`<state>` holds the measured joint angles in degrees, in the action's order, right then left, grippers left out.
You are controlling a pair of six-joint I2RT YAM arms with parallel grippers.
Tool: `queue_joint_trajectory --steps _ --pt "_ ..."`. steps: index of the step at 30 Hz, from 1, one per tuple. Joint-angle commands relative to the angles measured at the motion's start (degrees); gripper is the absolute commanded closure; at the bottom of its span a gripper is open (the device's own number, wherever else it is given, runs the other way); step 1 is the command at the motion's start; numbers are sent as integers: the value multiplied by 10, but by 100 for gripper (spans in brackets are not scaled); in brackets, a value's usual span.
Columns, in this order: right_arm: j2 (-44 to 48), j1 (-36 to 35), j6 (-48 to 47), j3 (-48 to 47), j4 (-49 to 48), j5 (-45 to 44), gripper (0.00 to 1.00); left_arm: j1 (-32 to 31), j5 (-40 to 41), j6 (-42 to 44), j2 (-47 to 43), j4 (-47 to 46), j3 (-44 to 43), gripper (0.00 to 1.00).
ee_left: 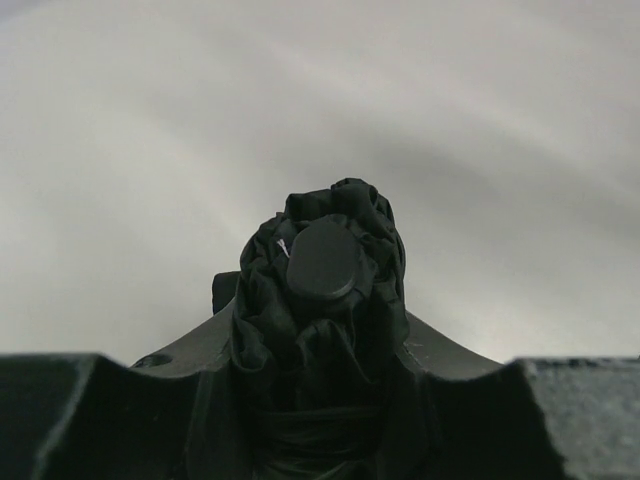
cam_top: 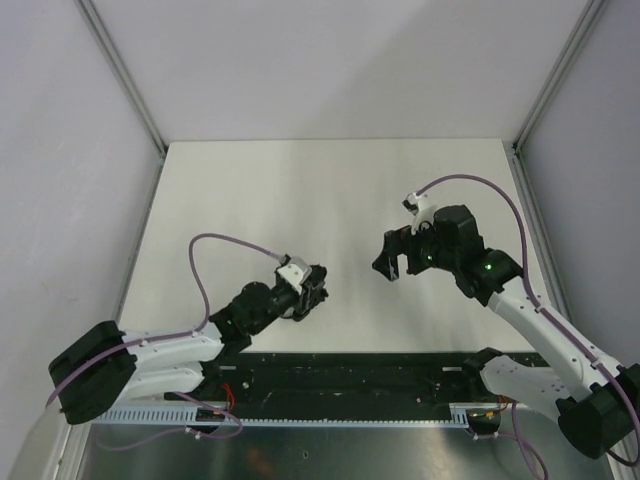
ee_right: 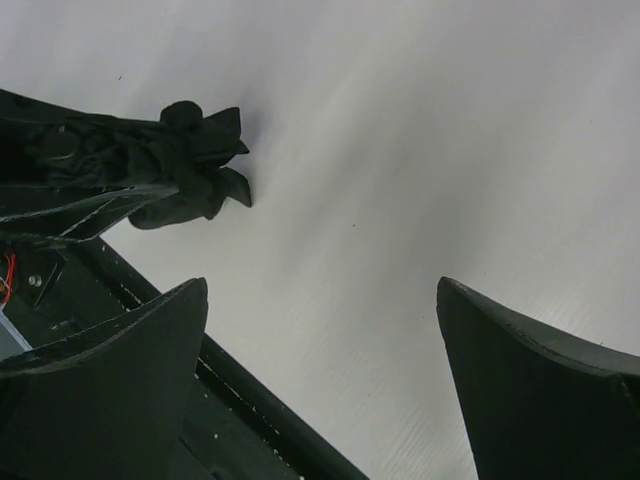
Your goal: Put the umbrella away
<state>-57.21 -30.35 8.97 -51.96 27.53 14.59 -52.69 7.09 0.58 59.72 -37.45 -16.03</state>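
Gripping crumpled, matte-black umbrella [ee_left: 322, 262]

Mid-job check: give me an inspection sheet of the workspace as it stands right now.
Surface: white table, plain and matte.
Job's things: umbrella, folded into a crumpled black bundle, gripped at the left arm.
Clutter: nothing seen.
Grippers: left gripper shut on the umbrella; right gripper open, empty, over the table.
Cables: purple cable loops, one arching over each arm, no snag visible.
Surroundings: pale walls with metal frame posts enclosing the table.
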Motion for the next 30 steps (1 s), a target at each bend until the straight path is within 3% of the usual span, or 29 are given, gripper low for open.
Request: queue_joint_trajectory --steps 1,12,15,21,27,30 --pt "29 2 -2 11 -33 7 1 -7 78 -69 7 -188 50 84" --pt "28 3 8 27 -56 22 1 -2 46 -169 24 -238 112 82" --pt "28 4 7 27 -56 26 1 14 8 -233 -1 -168 79 81" --pt "43 4 19 29 -22 35 1 126 -188 -440 16 -9 -16 80" --pt "69 3 42 80 -13 123 1 168 -424 -532 191 3 -126 77" --pt "66 3 112 139 -83 185 1 166 -458 -554 292 1 -185 78"
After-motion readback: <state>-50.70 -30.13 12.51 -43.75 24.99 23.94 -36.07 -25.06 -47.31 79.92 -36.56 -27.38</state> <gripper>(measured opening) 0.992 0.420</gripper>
